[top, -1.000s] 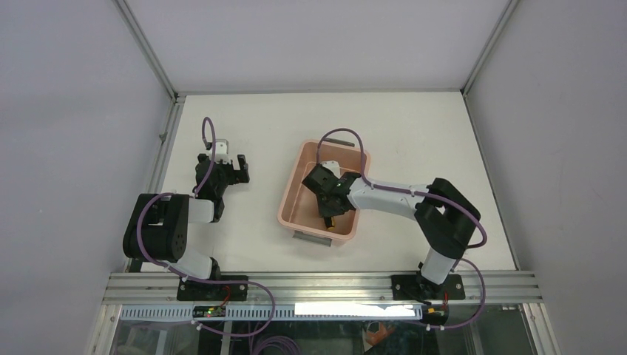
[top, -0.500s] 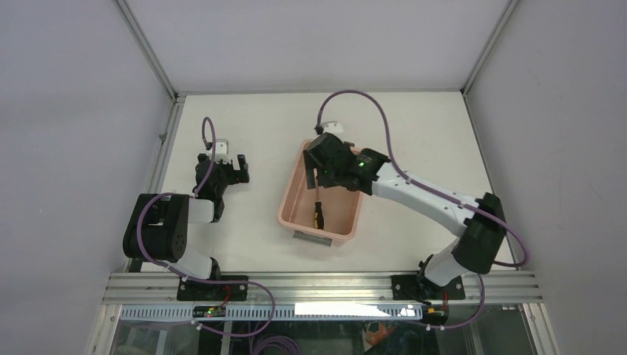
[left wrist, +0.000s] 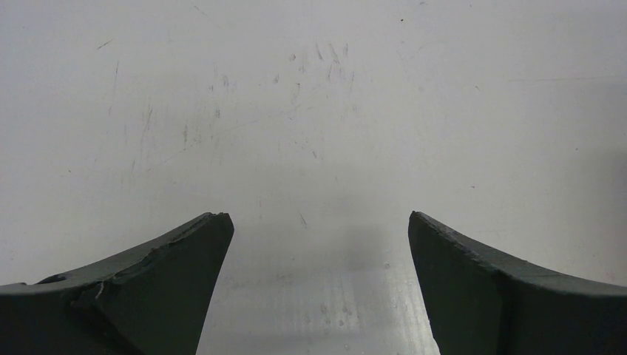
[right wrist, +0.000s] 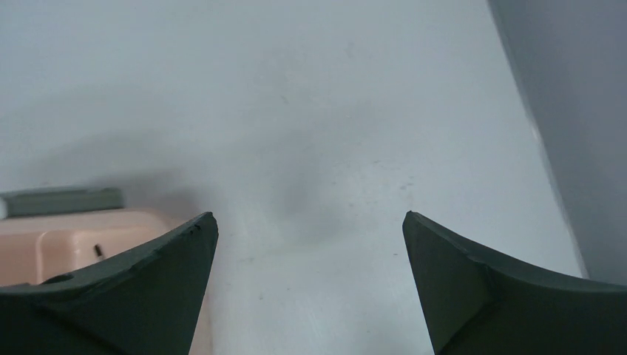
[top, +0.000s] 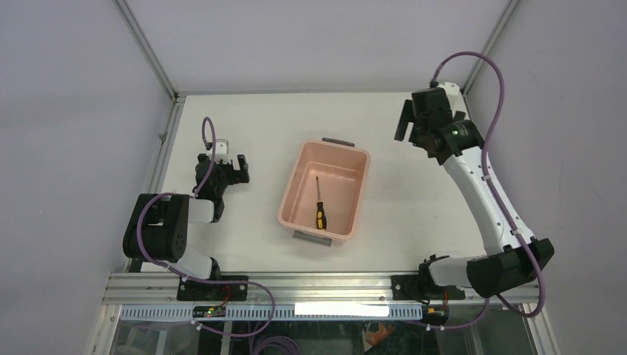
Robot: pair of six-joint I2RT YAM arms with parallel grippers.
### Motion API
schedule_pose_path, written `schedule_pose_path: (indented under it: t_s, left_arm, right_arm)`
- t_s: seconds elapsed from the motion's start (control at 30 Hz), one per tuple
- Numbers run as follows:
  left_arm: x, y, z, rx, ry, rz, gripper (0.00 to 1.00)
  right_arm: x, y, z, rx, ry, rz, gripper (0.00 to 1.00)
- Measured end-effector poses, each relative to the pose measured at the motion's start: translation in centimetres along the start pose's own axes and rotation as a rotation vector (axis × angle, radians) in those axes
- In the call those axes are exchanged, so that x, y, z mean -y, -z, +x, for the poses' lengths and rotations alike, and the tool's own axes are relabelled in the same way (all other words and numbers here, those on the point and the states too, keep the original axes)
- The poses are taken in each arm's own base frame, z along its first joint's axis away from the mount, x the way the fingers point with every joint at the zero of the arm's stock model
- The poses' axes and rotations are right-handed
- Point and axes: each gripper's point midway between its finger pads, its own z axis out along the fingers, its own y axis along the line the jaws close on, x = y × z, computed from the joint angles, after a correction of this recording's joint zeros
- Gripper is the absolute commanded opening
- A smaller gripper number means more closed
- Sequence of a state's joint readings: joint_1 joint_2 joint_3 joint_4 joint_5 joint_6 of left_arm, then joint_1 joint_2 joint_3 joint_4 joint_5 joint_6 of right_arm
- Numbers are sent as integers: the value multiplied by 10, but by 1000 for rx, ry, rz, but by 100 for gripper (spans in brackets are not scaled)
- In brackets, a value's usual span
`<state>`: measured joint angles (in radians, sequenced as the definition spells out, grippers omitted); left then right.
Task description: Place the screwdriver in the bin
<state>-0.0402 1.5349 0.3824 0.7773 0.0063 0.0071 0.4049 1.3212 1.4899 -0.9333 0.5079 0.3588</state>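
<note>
The screwdriver [top: 319, 207], yellow-and-black handle toward me and thin shaft pointing away, lies loose on the floor of the salmon-pink bin [top: 292, 188] in the middle of the table. My right gripper [top: 421, 122] is raised at the far right, well away from the bin, open and empty; its wrist view shows wide-apart fingers [right wrist: 148, 288] over bare table, with a corner of the bin [right wrist: 66, 240] and its grey handle [right wrist: 63, 200] at the left edge. My left gripper [top: 231, 166] rests open over the table to the left of the bin, nothing between its fingers [left wrist: 163, 281].
Grey enclosure walls [top: 547, 111] stand close behind and to the right of the right gripper. The bin has a grey handle at each short end [top: 312, 237]. An aluminium rail [top: 325, 285] runs along the near edge by the arm bases.
My right gripper opened and let the screwdriver go into the bin, then rose and swung out to the far right. The left arm has not moved.
</note>
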Motion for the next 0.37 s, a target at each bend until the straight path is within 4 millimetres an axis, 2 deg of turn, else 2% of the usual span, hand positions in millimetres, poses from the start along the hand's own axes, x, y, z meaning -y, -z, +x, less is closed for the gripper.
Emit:
schedule_pose_path:
  t_s: [0.07, 0.17, 0.23, 0.37]
  left_arm:
    - [0, 0, 0, 0, 0, 0, 99]
    - [0, 0, 0, 0, 0, 0, 99]
    - [0, 0, 0, 0, 0, 0, 99]
    - [0, 0, 0, 0, 0, 0, 99]
  right_arm:
    - [34, -7, 3, -30, -35, 87, 99]
    - [69, -11, 4, -52, -78, 171, 99]
    - [79, -10, 4, -50, -88, 192, 99]
    - [80, -3, 5, -40, -81, 172, 99]
